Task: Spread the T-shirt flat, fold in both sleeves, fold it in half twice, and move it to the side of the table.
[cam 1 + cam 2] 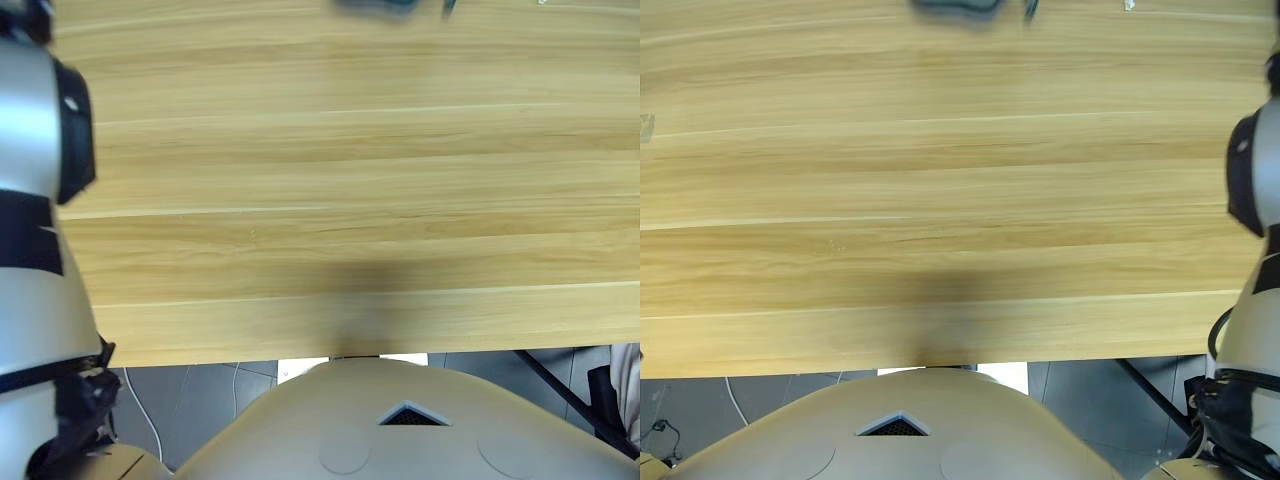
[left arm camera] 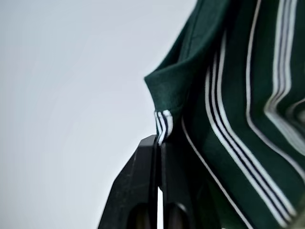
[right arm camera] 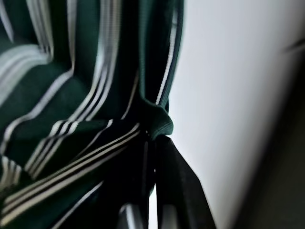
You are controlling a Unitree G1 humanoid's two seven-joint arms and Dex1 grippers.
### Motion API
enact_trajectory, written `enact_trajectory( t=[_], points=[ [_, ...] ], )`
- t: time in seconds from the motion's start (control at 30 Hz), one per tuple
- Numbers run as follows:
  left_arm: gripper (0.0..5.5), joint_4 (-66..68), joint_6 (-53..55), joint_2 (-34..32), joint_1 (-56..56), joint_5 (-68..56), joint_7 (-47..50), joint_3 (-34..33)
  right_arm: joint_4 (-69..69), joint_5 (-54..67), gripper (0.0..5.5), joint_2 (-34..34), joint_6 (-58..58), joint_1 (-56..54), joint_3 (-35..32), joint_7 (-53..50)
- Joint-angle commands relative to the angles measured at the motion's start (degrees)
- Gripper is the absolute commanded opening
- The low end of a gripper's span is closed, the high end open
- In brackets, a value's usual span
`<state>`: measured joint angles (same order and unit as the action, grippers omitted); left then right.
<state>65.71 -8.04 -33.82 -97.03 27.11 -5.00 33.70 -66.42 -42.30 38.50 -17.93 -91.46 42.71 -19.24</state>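
The T-shirt (image 2: 238,95) is dark green with white and navy stripes. It hangs in folds against a pale background. My left gripper (image 2: 158,139) is shut on a striped edge of the cloth, its black fingers (image 2: 143,167) pressed together. In the right wrist view, my right gripper (image 3: 151,137) is shut on another bunched corner of the T-shirt (image 3: 62,95). In the head views a small dark blurred scrap (image 1: 375,5) shows at the far edge of the table; I cannot tell whether it is the shirt's lower edge.
The wooden table (image 1: 350,200) stretches bare across both head views, its near edge close to the robot. My left arm (image 1: 40,200) rises at the left side, my right arm (image 1: 1255,200) at the right. Cables lie on the grey floor below the table edge.
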Motion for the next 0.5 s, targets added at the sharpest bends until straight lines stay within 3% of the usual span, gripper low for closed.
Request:
enact_trajectory(
  t=[0.03, 0.13, 0.23, 0.3, 0.37, 0.5],
  points=[
    [0.00, 7.1, -6.0, -1.7, 1.3, 4.5, 0.3, 0.7, -5.8, -3.8, 0.01, 0.7, -6.5, -0.2, 0.6, -2.5],
    [0.00, 6.8, -13.4, -0.9, 9.2, 7.9, -3.7, 3.5, -5.8, -4.3, 0.01, -0.2, -15.5, 6.0, 1.3, 1.6],
    [0.00, -2.4, -22.0, -0.5, 27.3, 5.6, -14.7, 5.1, -1.5, -3.4, 0.01, 0.2, -26.6, 18.0, 2.7, 10.2],
    [0.00, -22.5, -23.2, -3.9, 46.2, 0.1, -24.1, 7.5, 7.8, 4.6, 0.01, 2.1, -34.1, 31.0, 3.1, 23.4],
    [0.00, -45.3, -18.5, -8.5, 63.0, -5.7, -30.7, 8.5, 25.1, 18.9, 0.01, 7.8, -33.4, 44.3, 4.4, 37.5],
    [0.00, -74.8, -9.4, -17.5, 76.7, -10.2, -37.1, -0.7, 58.7, 39.9, 0.01, 23.2, -20.2, 57.0, 2.6, 53.2]
  ],
)
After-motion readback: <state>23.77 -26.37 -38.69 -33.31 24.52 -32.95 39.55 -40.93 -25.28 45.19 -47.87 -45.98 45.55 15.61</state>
